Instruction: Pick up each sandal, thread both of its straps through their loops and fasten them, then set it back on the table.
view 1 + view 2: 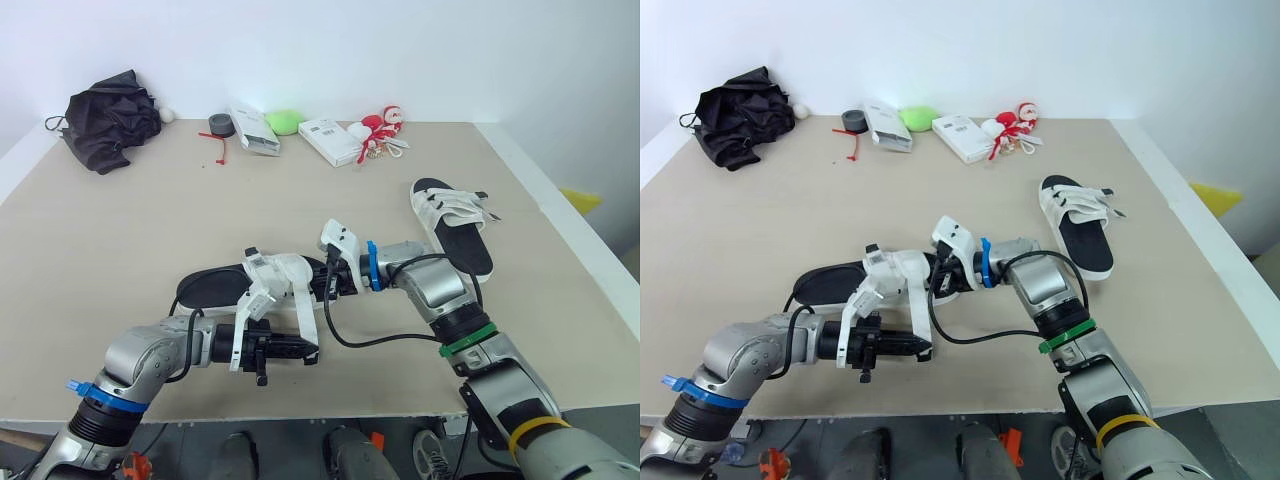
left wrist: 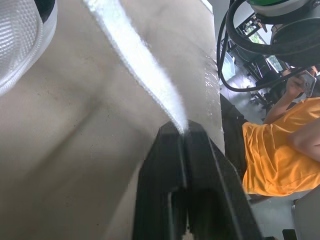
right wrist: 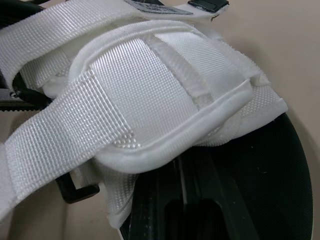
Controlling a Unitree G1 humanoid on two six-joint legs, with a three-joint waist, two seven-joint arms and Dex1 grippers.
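Observation:
The near sandal (image 1: 215, 283), black-soled with white straps, lies at the table's middle front. One long white strap (image 1: 303, 315) runs from it toward the front edge. My left gripper (image 1: 309, 352) is shut on that strap's tip, seen close up in the left wrist view as the strap (image 2: 140, 65) entering the closed fingers (image 2: 165, 165). My right gripper (image 1: 321, 284) reaches in from the right and is shut on the edge of the sandal's white upper (image 3: 165, 85). The second sandal (image 1: 452, 222) lies flat at the right, apart from both grippers.
Along the back edge lie a black bundle of cloth (image 1: 108, 118), a tape roll (image 1: 220, 124), two white boxes (image 1: 253, 130) (image 1: 330, 140), a green object (image 1: 285, 121) and a red-and-white toy (image 1: 380, 128). A person in an orange shirt (image 2: 280, 155) sits beyond the table.

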